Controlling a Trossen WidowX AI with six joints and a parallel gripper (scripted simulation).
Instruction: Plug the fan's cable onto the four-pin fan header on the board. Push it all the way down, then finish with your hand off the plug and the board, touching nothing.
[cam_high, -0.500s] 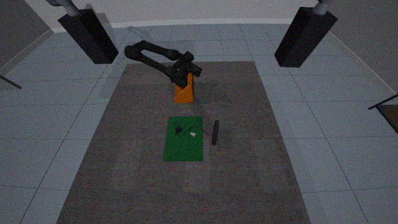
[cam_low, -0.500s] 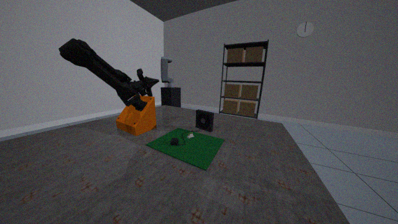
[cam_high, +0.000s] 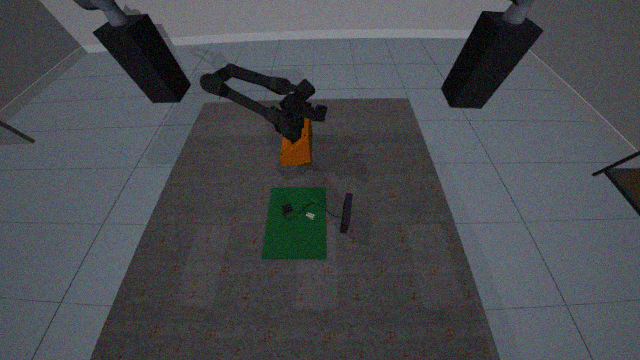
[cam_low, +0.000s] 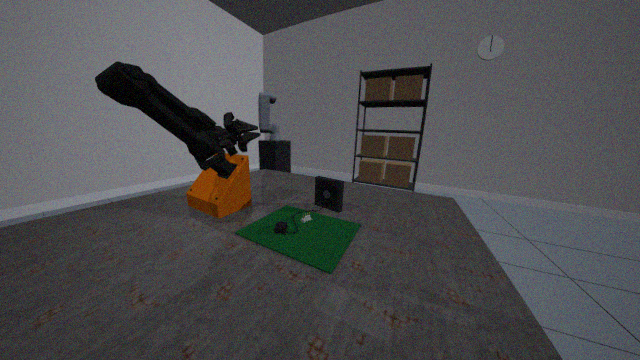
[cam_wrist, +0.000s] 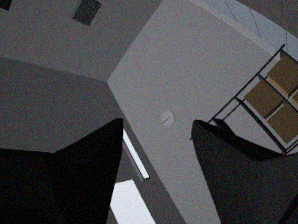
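The gripper (cam_high: 325, 113) (cam_low: 258, 131) (cam_wrist: 157, 127) stands about half open, its two fingertips apart, with nothing between them. It hangs in open air beside and above the orange base (cam_high: 296, 155) (cam_low: 220, 195), touching neither plug nor board. The base stands on the table (cam_high: 295, 320) (cam_low: 250, 300), set back from the board's near edge with a strip of bare surface between.

The green board (cam_high: 295, 242) (cam_low: 325, 250) lies flat, all four edges in sight. A dark block (cam_high: 287, 209) (cam_low: 281, 228) and a small white part (cam_high: 310, 216) (cam_low: 306, 218) sit on its half nearer the base; the other half offers open room. The black cable (cam_low: 295, 231) crosses one side edge and bends past the white part towards the block. Plug and header are a short gap apart, so the plug is not seated.

The fan (cam_high: 346, 213) (cam_low: 329, 194) stands upright just beyond that side edge, a narrow gap between. Farther off are a shelf rack (cam_low: 356, 135) (cam_wrist: 237, 92) and a wall clock (cam_low: 490, 47) (cam_wrist: 168, 118).
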